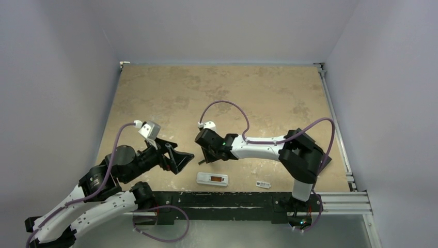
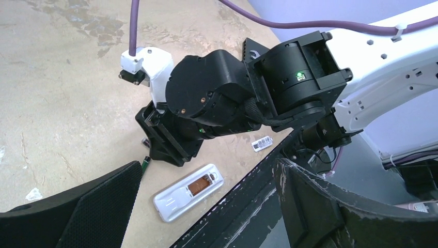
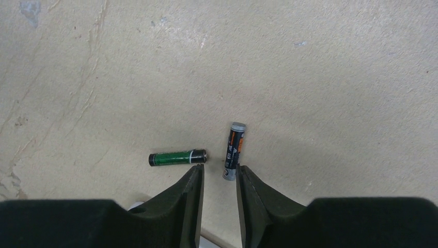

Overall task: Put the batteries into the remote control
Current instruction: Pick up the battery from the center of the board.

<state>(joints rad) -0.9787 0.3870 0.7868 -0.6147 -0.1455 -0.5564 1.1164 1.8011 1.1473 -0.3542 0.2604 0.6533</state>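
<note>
The remote control (image 1: 212, 179) lies near the table's front edge, back up, and its open compartment (image 2: 200, 185) shows brown inside. Two batteries lie just behind it. One is green (image 3: 177, 157) and lies crosswise. The other is black and orange (image 3: 234, 150) and points away from me. My right gripper (image 3: 220, 169) hangs low over them, jaws a narrow gap apart. The black and orange cell's near end sits between the tips, close to the right finger (image 3: 245, 181), and is not clamped. My left gripper (image 1: 175, 157) stands wide open and empty, left of the remote (image 2: 188, 192).
A small white cover piece (image 1: 263, 184) with a dark label lies right of the remote, by the table's black front rail (image 1: 243, 199). The right arm's wrist (image 2: 222, 93) fills the space just beyond the remote. The table's far half (image 1: 222, 88) is bare tan board.
</note>
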